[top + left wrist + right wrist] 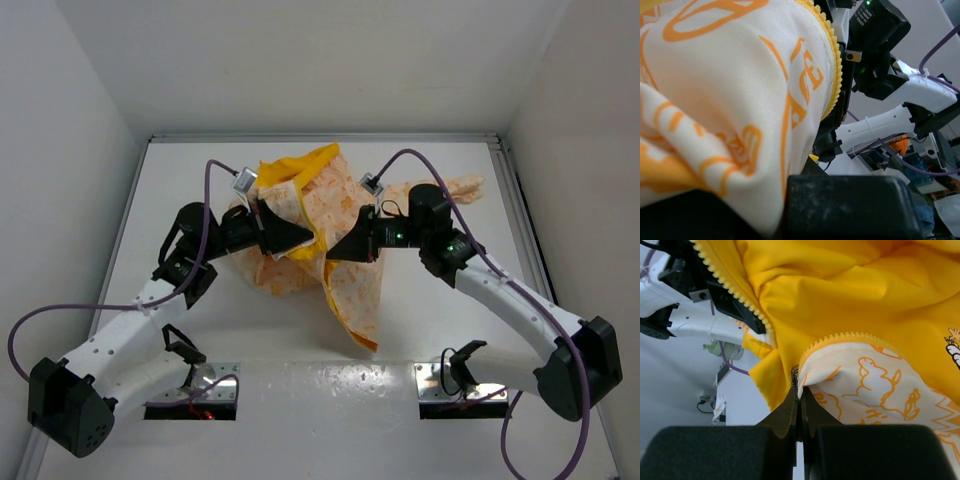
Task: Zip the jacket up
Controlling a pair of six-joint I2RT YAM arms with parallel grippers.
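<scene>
Your left claw (299, 237) and right claw (799, 391) each pinch the limp, light jacket (352, 292), seemingly by its zipper edges (850, 336); hold there.

The left arm (120, 340) and right arm (510, 295) bend inward from the lower corners to mid-frame. The left gripper (305, 238) and right gripper (335, 250) face each other, each clamped on the jacket (355, 290).

Right claw (799, 392) tight on jacket (865, 300) edge
</scene>
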